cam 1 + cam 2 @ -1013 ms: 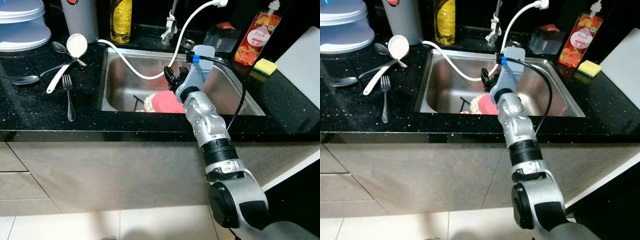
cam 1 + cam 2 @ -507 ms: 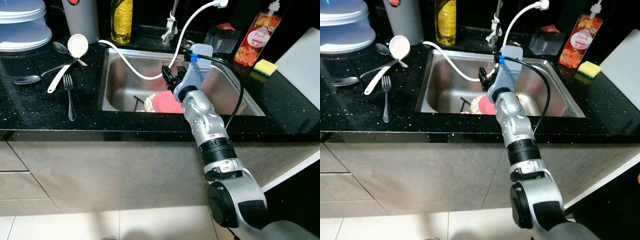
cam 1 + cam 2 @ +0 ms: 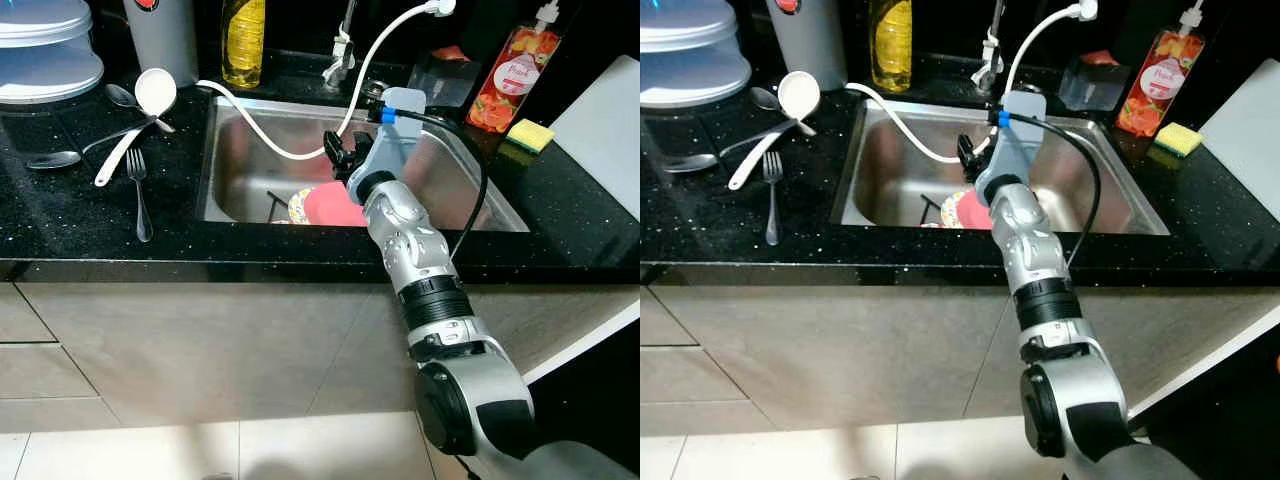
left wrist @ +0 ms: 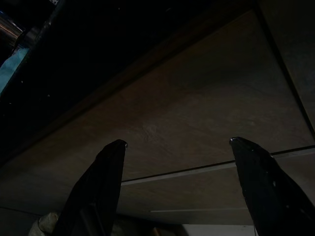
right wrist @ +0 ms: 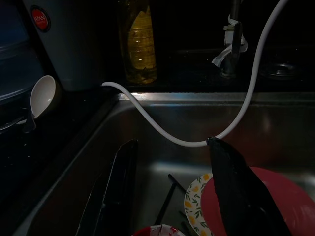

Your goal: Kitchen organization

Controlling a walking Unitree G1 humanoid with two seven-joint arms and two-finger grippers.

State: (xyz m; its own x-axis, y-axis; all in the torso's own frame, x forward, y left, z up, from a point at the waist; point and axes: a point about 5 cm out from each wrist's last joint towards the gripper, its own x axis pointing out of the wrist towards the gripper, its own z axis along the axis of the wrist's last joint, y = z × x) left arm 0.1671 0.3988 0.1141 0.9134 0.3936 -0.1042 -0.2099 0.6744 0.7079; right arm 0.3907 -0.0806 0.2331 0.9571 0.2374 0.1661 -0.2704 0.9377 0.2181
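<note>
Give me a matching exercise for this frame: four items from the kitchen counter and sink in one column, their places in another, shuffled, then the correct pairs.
Things:
1. fork
2. yellow sponge
3. pink plate
4. oil bottle

Places:
A. in the sink, below the right gripper
B. on the counter right of the sink, beside the orange soap bottle
C. at the back of the counter, behind the sink's left corner
D. on the counter left of the sink, near the white ladle

Pairs: 1-D, 2-B, 3-A, 4-C
</note>
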